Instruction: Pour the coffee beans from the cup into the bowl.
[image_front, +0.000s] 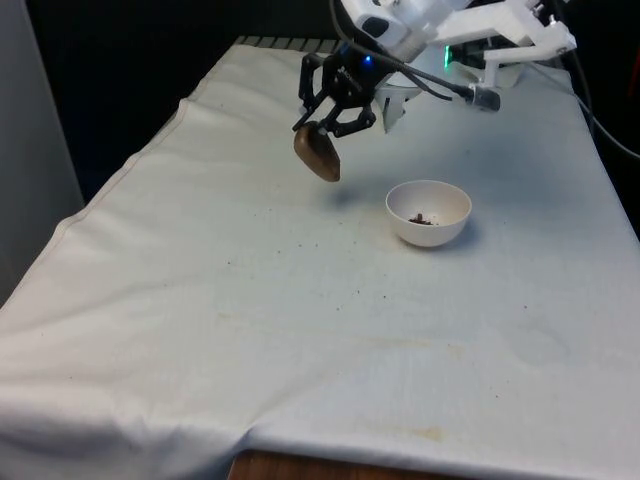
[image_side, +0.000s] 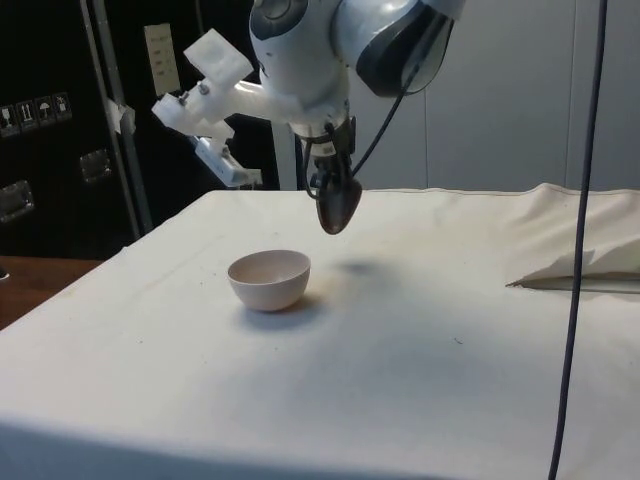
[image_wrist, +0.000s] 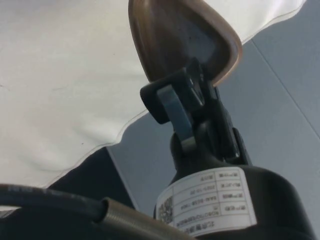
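Gripping brown cup (image_front: 318, 153) in clenched gripper (image_front: 336, 122), hanging tilted above cloth, off to front view's left of white bowl (image_front: 429, 213), beans (image_front: 421, 217) already inside

Gripper (image_front: 322, 128) raised above table, tilted; fingers clamped closed.

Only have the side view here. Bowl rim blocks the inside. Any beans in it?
Observer: Yes. The front view shows a small dark pile of beans at the bottom of the white bowl.
Operator: Is the cup over the bowl?
Observer: No. In the front view the brown cup hangs off to the front view's left of the bowl, above bare cloth.
Operator: Grip solid?
Observer: The wrist view shows the gripper pinching the cup's rim, one finger inside and one outside.
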